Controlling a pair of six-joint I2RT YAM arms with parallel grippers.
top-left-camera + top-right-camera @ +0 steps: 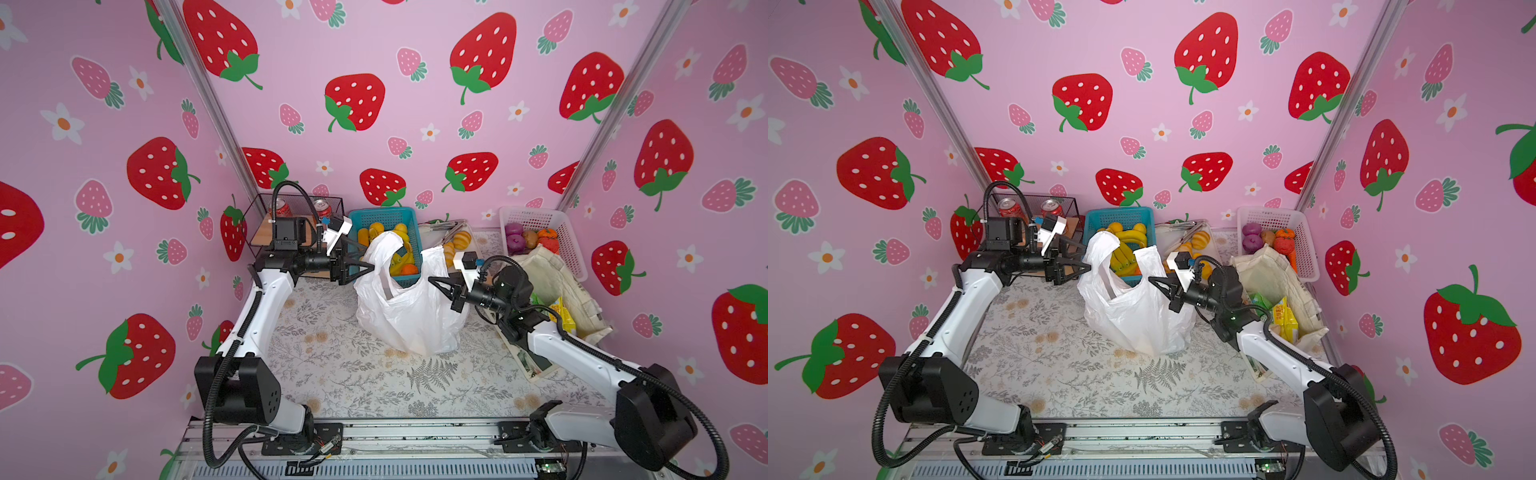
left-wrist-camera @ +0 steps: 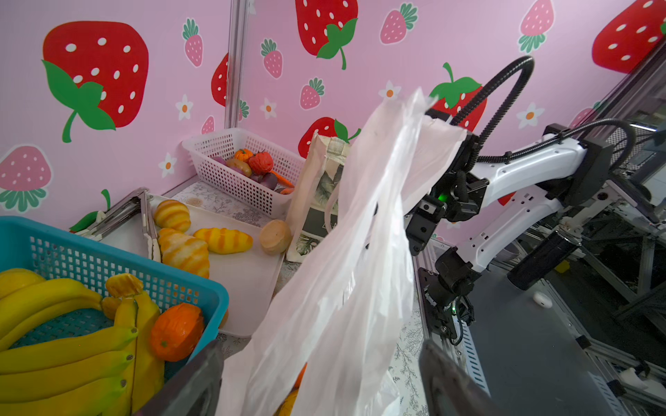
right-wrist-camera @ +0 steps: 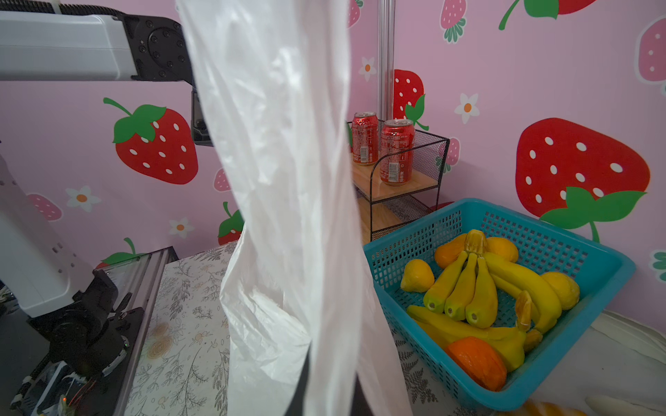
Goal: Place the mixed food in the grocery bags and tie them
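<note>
The left gripper stood spread about one handle of the white plastic bag, which sat mid-counter. The right gripper pinched the other handle. Tying seemed in hand; next, I'd guess, the left must close and cross the handles.

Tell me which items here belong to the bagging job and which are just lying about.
Job: white plastic bag, canvas tote, snack packets, toy fruit, bread rolls.
Lying about: soda cans, vegetables, tongs.
</note>
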